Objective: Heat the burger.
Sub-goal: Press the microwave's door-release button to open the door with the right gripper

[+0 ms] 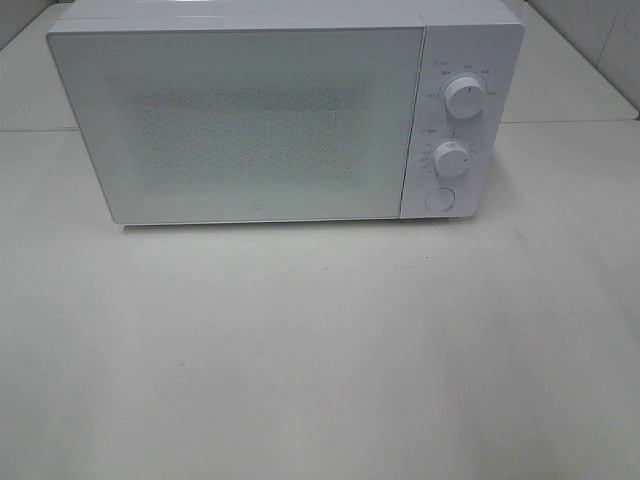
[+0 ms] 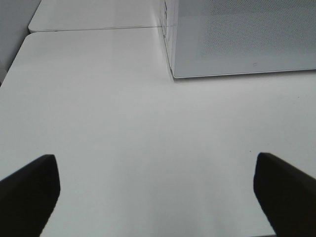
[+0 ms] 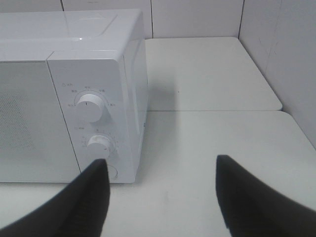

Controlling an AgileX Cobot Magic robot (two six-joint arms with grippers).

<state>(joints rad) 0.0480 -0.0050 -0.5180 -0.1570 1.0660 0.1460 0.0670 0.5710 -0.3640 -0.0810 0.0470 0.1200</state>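
Note:
No burger shows in any view; it is hidden or out of view. A white microwave [image 1: 250, 120] stands at the back of the table with its door shut. In the left wrist view my left gripper [image 2: 155, 190] is open, its dark fingers [image 2: 29, 190] wide apart over bare table in front of the microwave's [image 2: 242, 39] left corner. My right gripper [image 3: 160, 195] is open with nothing between its fingers [image 3: 86, 202], held back in front of the microwave's [image 3: 74, 94] right side. Neither gripper shows in the exterior high view.
The control panel carries an upper knob [image 1: 465, 97], a lower knob [image 1: 452, 158] and a round button [image 1: 439, 198]. The white table [image 1: 320, 350] stretches in front of the microwave. A tiled wall [image 3: 291, 59] rises to the right.

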